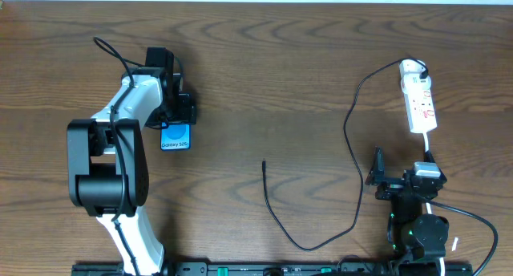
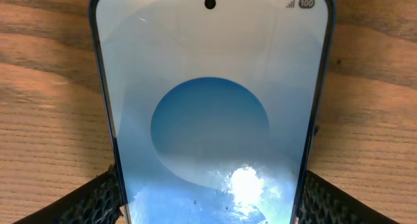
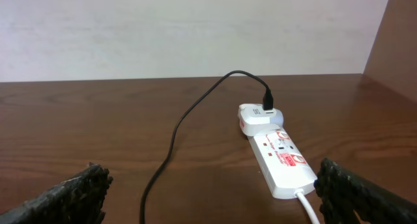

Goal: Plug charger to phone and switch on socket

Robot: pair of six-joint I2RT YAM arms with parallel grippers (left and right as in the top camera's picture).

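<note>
**Phone** (image 1: 175,137): face up at the left of the table (image 1: 264,59), screen lit, under the left wrist.

**Left gripper** (image 2: 208,210): fingers (image 2: 91,199) spread wide, one at each long edge of the phone. We could not tell whether they pressed it or only flanked it.

**Right gripper** (image 3: 208,199): fully spread and empty, facing the socket (image 3: 280,162).

**Charger** (image 1: 353,131): the cable ran from a white adapter (image 3: 257,116) in the socket and looped across the table. Its free tip (image 1: 264,163) lay mid-table, well apart from the phone.

**Hazards, as we judged them:**
- An uneven squeeze could skid or twist the slim phone on the smooth wood.
- The thin tip lay flat, so a pinch could miss it or turn it off-axis to the port.
- Hauling the loop could drag the light socket or loosen the adapter.
- The switch sat close to the adapter, so a broad finger could press the wrong spot.
</note>
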